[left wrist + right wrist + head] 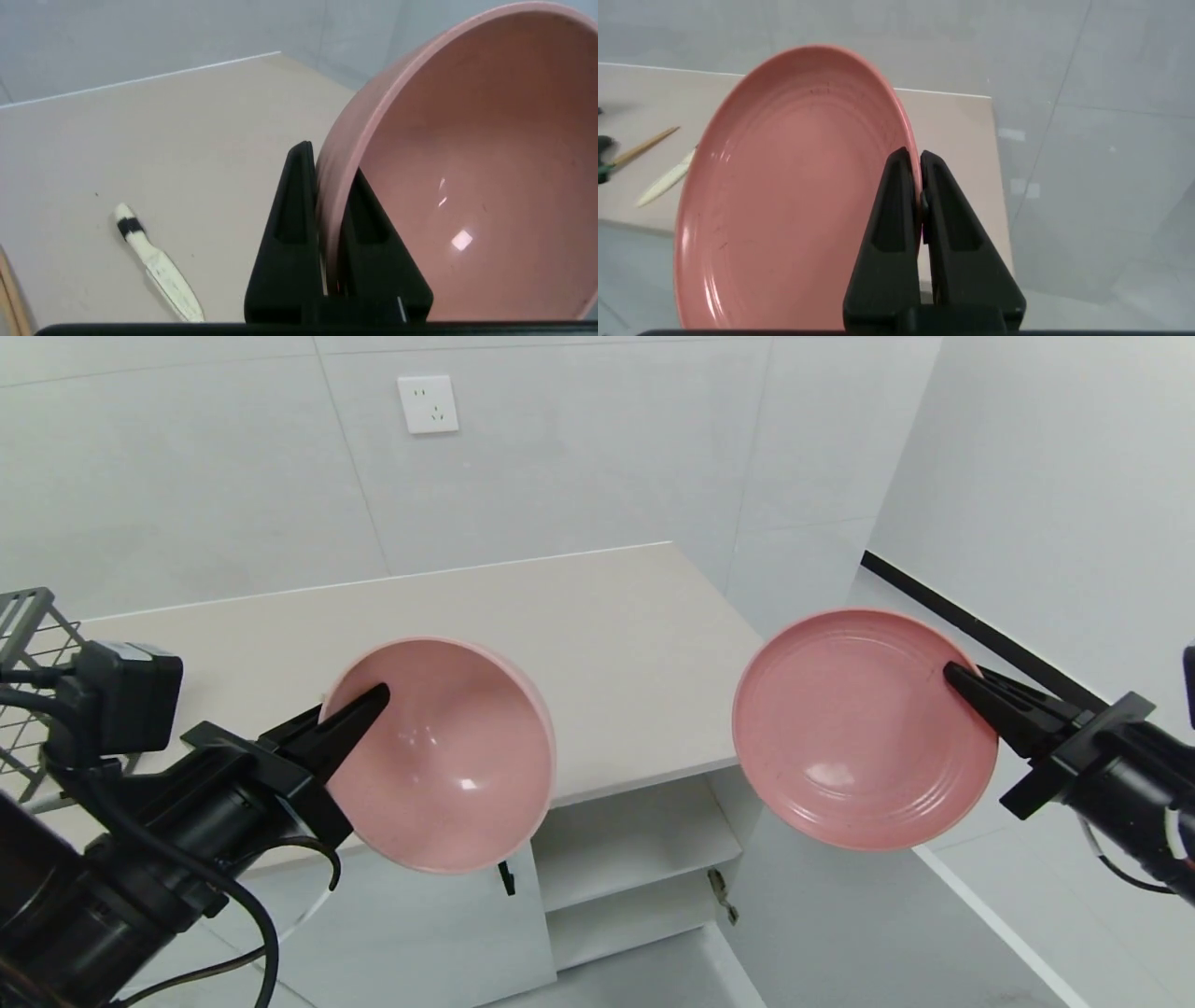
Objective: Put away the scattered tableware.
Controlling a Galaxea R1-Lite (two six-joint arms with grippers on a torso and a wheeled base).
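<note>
Pink bowl (448,756): held in the air over the counter's (579,616) front edge, tipped on its side, with the inside facing the head camera. Left gripper (373,695) has it by the rim. In the left wrist view the fingers (290,233) are clamped on the bowl wall (467,168), one inside and one outside.

Pink plate (859,728): also off the surface, out past the counter's right end and above the floor. It's tilted nearly upright, face toward the camera. Right gripper (952,674) pinches its far-right rim. In the right wrist view both fingers (896,224) are closed on the plate edge (794,187).

On the counter:
- A cream utensil with a dark band (159,275) lies flat on the top, apart from the bowl.
- In the right wrist view, a wooden-handled utensil (645,147) lies near the same cream piece (665,182). Can't tell what type either one is.

Wire rack (28,644) sits at the counter's left end. Below the counter's right half is an open cabinet with shelves (635,831). Wall socket (428,403) is on the tiles above the counter's back edge.
</note>
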